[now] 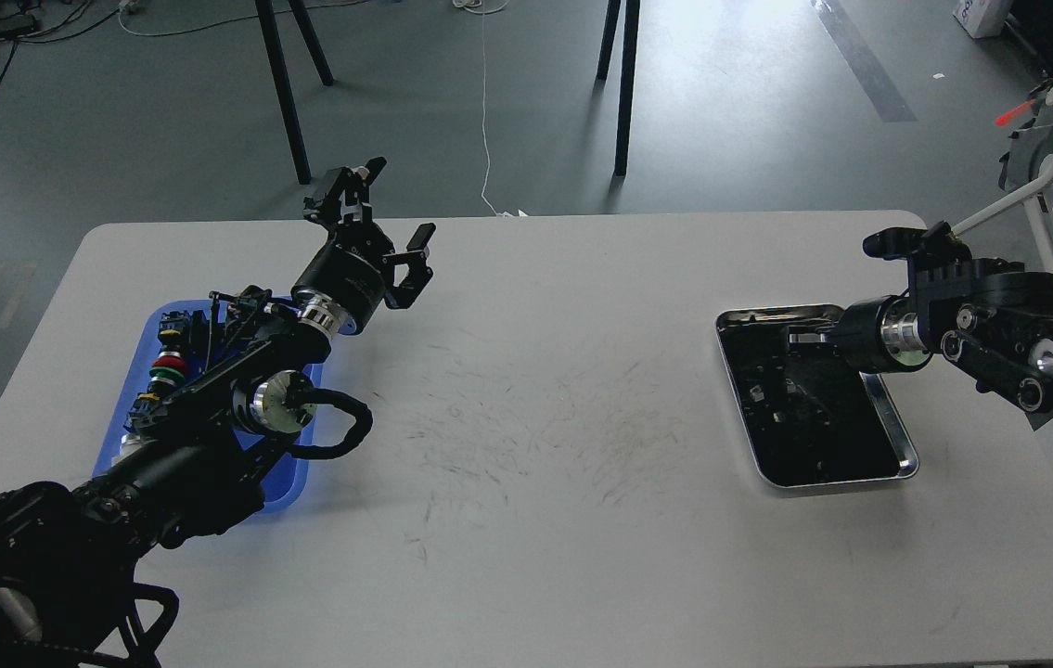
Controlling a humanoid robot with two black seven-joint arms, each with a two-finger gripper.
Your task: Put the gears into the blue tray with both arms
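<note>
Our left tool hangs above the tabletop, just past the far end of the blue tray, fingers spread wide with nothing in them. Most of that tray sits under our left arm. Well off to the right of it is the steel tray, with little gears scattered on its dark bottom. Our right tool reaches in over the steel tray's far end; it's too dark to say how it's set.
</note>
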